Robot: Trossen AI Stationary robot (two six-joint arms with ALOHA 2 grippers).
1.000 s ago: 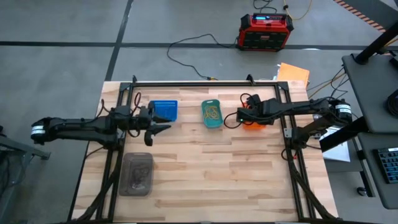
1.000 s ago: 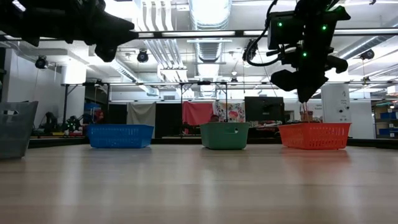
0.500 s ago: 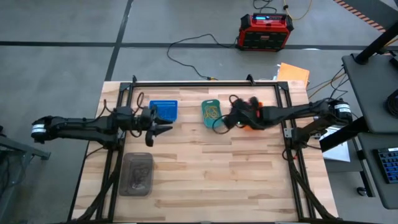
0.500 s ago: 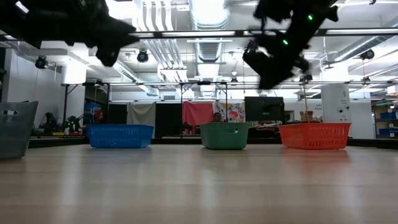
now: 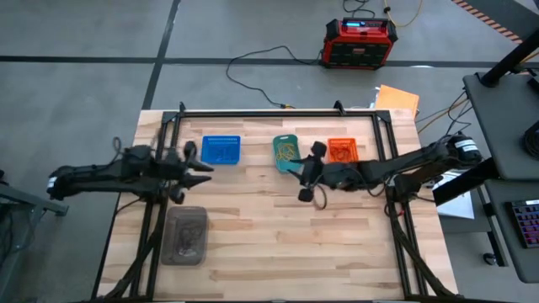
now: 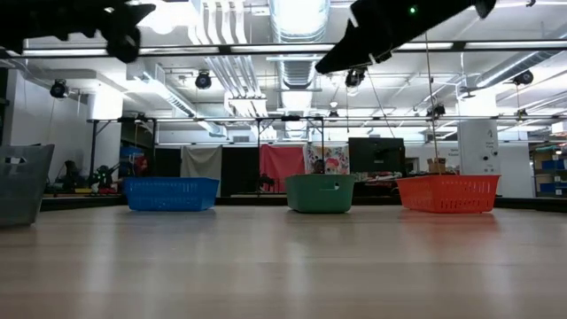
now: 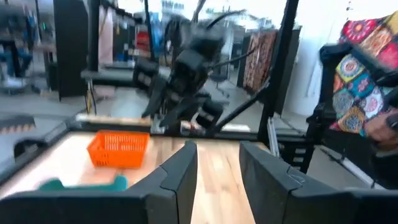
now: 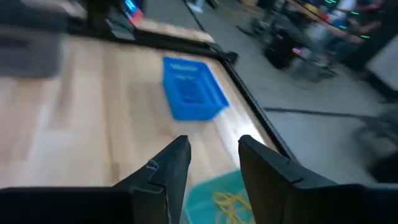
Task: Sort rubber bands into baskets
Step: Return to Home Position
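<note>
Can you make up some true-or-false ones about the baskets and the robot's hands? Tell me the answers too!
1. The blue basket, the teal basket and the orange basket stand in one row. True.
2. The right hand is holding a rubber band. False: it is open, with nothing between its fingers.
3. Yellowish rubber bands lie in the teal basket. True.
4. The grey container sits between the blue and teal baskets. False: it stands by itself, away from the row, on the left arm's side.
5. The left hand is shut tight. False: it is open and empty.
</note>
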